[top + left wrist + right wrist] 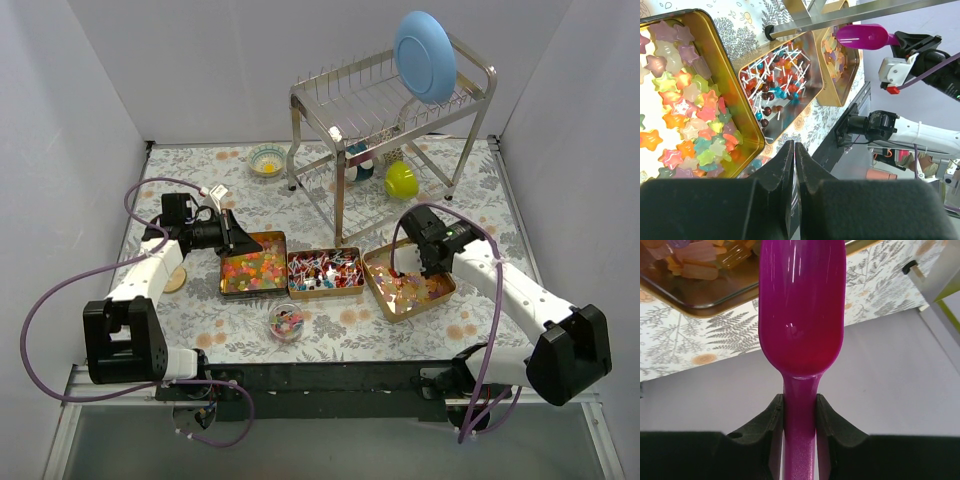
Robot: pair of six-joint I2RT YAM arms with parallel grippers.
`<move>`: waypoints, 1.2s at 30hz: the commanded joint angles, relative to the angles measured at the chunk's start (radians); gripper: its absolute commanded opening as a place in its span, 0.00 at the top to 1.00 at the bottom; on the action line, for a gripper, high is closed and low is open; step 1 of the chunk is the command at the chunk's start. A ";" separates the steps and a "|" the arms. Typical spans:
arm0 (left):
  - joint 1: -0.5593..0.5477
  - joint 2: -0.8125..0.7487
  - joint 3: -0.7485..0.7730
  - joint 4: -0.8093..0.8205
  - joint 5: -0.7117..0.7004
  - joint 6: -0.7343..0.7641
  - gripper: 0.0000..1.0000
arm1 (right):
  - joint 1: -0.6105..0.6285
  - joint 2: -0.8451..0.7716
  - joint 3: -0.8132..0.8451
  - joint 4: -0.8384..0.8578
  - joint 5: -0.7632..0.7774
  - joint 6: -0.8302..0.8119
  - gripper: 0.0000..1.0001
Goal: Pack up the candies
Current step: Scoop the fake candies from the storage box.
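Hovering at the far-left corner of the left gold tray, the left pincer is clenched with nothing in it. Star gummies fill that tray and share no common heading. The middle tray sits just beside it, packed with red and blue lollipops whose sticks point every way. A small cup of mixed sweets stands near, in front of those two trays. The right tray is skewed and holds translucent gummy candies. The right pincer is grasping the magenta scoop by its handle. The scoop's long axis runs straight out from the fingers, bowl over that tray's rim. There is open room on the near strip of the floral surface. A dish rack holding a blue plate crowds the far side. White walls close in the left, right and back.
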 commanded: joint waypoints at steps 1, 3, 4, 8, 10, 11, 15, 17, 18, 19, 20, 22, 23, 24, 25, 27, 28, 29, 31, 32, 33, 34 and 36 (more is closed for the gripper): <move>-0.002 -0.044 -0.004 0.024 0.006 -0.001 0.95 | 0.040 -0.026 -0.029 0.054 0.096 -0.429 0.99; -0.002 -0.049 -0.014 0.029 0.006 -0.007 0.95 | 0.089 -0.015 -0.035 0.054 0.098 -0.406 0.99; -0.002 -0.052 -0.018 0.030 0.006 -0.007 0.95 | 0.110 -0.007 -0.029 0.044 0.092 -0.385 0.99; -0.002 -0.064 -0.027 0.032 0.007 -0.008 0.95 | 0.253 0.072 0.040 -0.058 0.064 -0.218 0.99; -0.002 -0.067 -0.035 0.032 0.007 -0.007 0.95 | 0.294 0.092 0.053 -0.093 0.052 -0.149 0.99; -0.002 -0.070 -0.037 0.033 0.009 -0.008 0.95 | 0.329 0.100 0.053 -0.100 0.041 -0.135 0.99; -0.002 -0.080 -0.040 0.033 0.009 -0.010 0.95 | 0.386 0.115 0.083 -0.152 0.023 -0.070 0.99; -0.002 -0.083 -0.041 0.033 0.010 -0.010 0.95 | 0.385 0.122 0.114 -0.210 0.021 -0.043 0.99; -0.002 -0.084 -0.043 0.033 0.010 -0.010 0.95 | 0.383 0.114 0.126 -0.225 0.026 -0.047 0.99; -0.002 -0.086 -0.041 0.033 0.012 -0.010 0.95 | 0.383 0.105 0.141 -0.242 0.033 -0.053 0.99; -0.002 -0.086 -0.043 0.035 0.014 -0.011 0.95 | 0.382 0.083 0.146 -0.271 0.053 -0.061 0.99; -0.002 -0.083 -0.044 0.036 0.014 -0.011 0.95 | 0.377 0.065 0.164 -0.310 0.067 -0.073 0.99; -0.002 -0.083 -0.044 0.040 0.015 -0.014 0.95 | 0.371 0.040 0.166 -0.308 0.084 -0.087 0.99; -0.002 -0.083 -0.044 0.041 0.015 -0.014 0.95 | 0.367 0.024 0.160 -0.310 0.096 -0.128 0.99; 0.000 -0.081 -0.046 0.043 0.015 -0.016 0.95 | 0.362 0.005 0.149 -0.310 0.111 -0.156 0.99; -0.002 -0.080 -0.044 0.046 0.020 -0.019 0.95 | 0.341 -0.033 0.120 -0.310 0.137 -0.191 0.99; -0.002 -0.078 -0.044 0.046 0.021 -0.018 0.95 | 0.331 -0.039 0.113 -0.310 0.142 -0.220 0.99; -0.002 -0.077 -0.043 0.049 0.021 -0.019 0.94 | 0.313 -0.052 0.093 -0.310 0.151 -0.233 0.99; -0.002 -0.078 -0.043 0.052 0.023 -0.021 0.94 | 0.287 -0.056 0.074 -0.310 0.164 -0.262 0.99; -0.002 -0.077 -0.041 0.052 0.023 -0.021 0.94 | 0.281 -0.052 0.067 -0.310 0.164 -0.266 0.99; -0.002 -0.078 -0.041 0.052 0.021 -0.022 0.94 | 0.273 -0.049 0.059 -0.310 0.167 -0.270 0.99; -0.002 -0.080 -0.040 0.052 0.021 -0.022 0.94 | 0.262 -0.044 0.053 -0.308 0.170 -0.279 0.99; -0.002 -0.087 -0.040 0.052 0.023 -0.022 0.94 | 0.258 -0.038 0.036 -0.310 0.173 -0.291 0.99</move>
